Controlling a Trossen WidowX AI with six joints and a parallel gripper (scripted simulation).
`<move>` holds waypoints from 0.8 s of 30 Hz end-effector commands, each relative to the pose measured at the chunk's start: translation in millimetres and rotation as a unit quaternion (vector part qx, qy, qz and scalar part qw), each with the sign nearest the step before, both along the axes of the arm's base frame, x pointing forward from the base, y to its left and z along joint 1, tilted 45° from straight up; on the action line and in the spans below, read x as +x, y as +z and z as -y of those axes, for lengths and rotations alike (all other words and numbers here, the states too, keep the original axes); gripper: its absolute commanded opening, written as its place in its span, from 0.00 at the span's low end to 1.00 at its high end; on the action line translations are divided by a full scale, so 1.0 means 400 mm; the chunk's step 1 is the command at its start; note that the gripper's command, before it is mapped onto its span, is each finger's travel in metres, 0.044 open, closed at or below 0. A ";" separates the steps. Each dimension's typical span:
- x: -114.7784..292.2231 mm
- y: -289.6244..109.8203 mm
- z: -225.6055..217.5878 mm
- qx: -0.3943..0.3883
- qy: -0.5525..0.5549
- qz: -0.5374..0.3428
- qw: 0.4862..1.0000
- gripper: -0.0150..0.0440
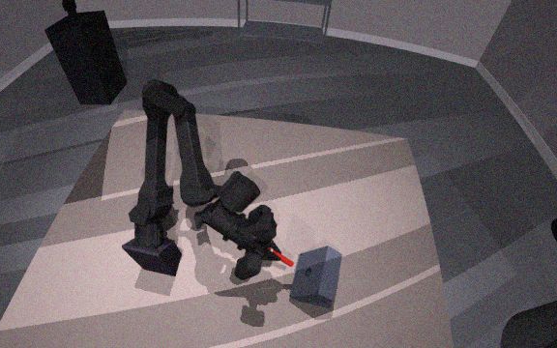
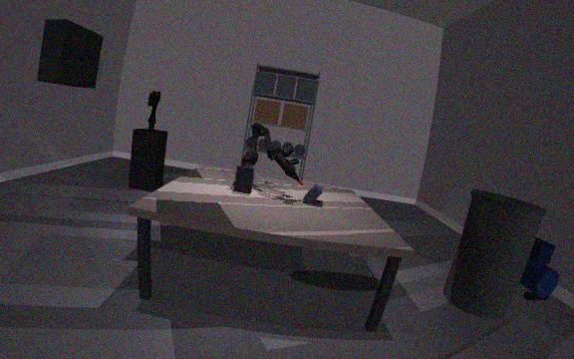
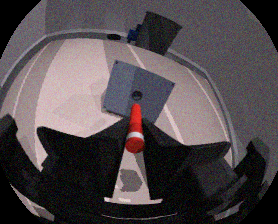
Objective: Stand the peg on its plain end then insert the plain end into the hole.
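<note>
My gripper (image 1: 269, 249) (image 2: 294, 178) (image 3: 135, 120) is shut on the red peg (image 1: 280, 257) (image 2: 300, 182) (image 3: 135, 124). The peg's white band sits near the fingers and its plain end points away from me. The peg is held above the table, tilted down toward the grey-blue sloped panel (image 1: 318, 276) (image 2: 313, 194) (image 3: 138, 90). The panel's hole (image 1: 307, 272) (image 3: 135, 95) is a small dark spot in its face. In the wrist view the peg's plain tip lines up just under the hole, a short gap in front of the panel.
The arm's base (image 1: 153, 251) (image 2: 243, 179) stands on the table (image 1: 366, 203) (image 2: 277, 221) left of the panel. A dark bin (image 2: 491, 251) (image 3: 159, 31) stands on the floor beside the table. A shelf (image 2: 282, 107) and a dark pedestal (image 1: 87, 55) (image 2: 147, 157) stand by the walls.
</note>
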State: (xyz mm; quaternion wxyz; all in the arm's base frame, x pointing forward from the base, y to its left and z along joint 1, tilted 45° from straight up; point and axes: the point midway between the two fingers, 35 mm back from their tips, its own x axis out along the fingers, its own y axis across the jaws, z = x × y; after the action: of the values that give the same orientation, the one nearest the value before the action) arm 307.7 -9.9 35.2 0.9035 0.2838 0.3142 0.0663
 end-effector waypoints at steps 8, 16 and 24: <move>0.015 -0.010 -0.001 -0.004 -0.008 0.011 1.000 0.25; 0.025 -0.016 -0.004 -0.007 -0.011 0.019 1.000 0.25; 0.030 -0.019 -0.006 -0.008 -0.013 0.025 1.000 0.25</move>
State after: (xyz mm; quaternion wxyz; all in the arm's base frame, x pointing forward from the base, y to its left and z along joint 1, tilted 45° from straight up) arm 318.9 -7.3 28.9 0.9137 0.2771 0.2908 0.0622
